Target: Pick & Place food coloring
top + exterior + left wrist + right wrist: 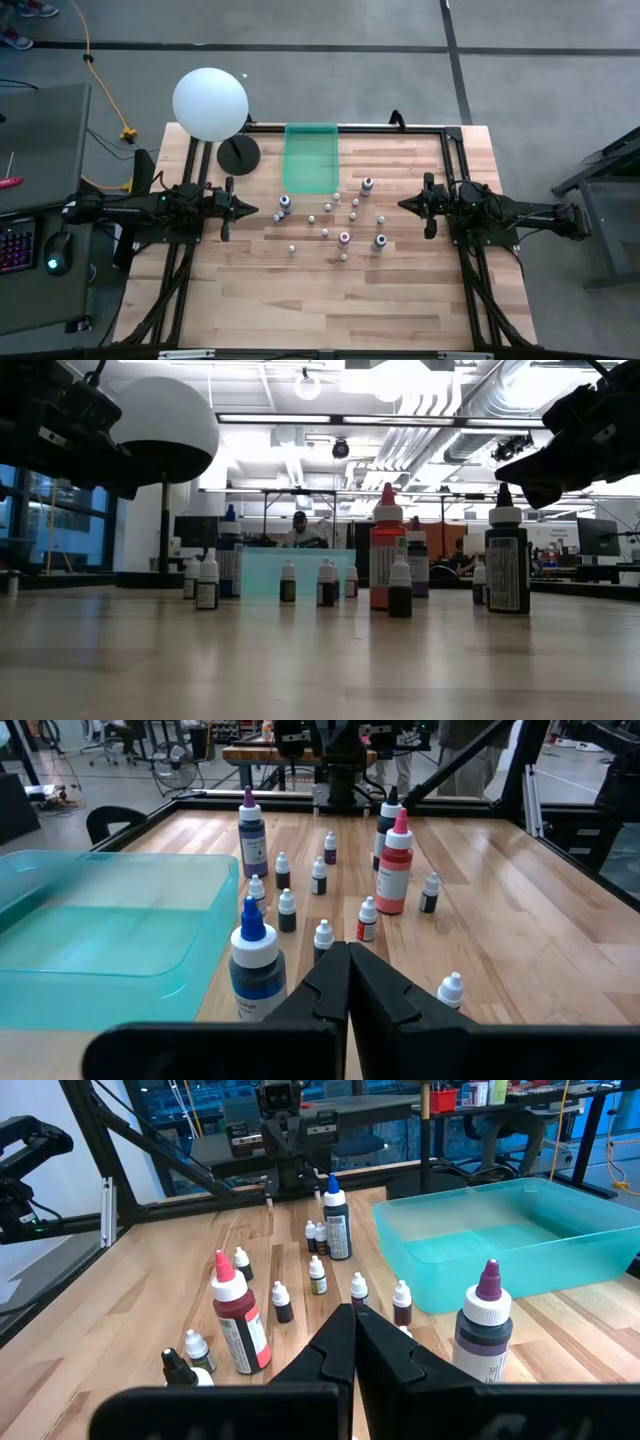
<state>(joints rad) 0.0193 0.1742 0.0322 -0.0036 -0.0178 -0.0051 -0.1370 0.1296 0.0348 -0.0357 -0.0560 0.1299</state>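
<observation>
The food coloring bottles point(330, 215) stand upright on their bases, scattered over the middle of the wooden table. Most are tiny with white caps. The larger ones include a red one point(396, 865), a purple-tipped one point(252, 830) and a blue-capped one point(256, 960). My left gripper point(250, 210) hovers shut at the table's left, pointing level toward the bottles with nothing between its fingers point(348, 952). My right gripper point(403, 204) hovers shut at the table's right, facing the bottles from the other side point(354, 1312).
A translucent green tray point(311, 157) lies flat at the far middle of the table, just behind the bottles. A white ball-shaped lamp point(210, 103) on a dark round base point(238, 155) stands at the far left. Bare wood spreads along the table's near side point(330, 300).
</observation>
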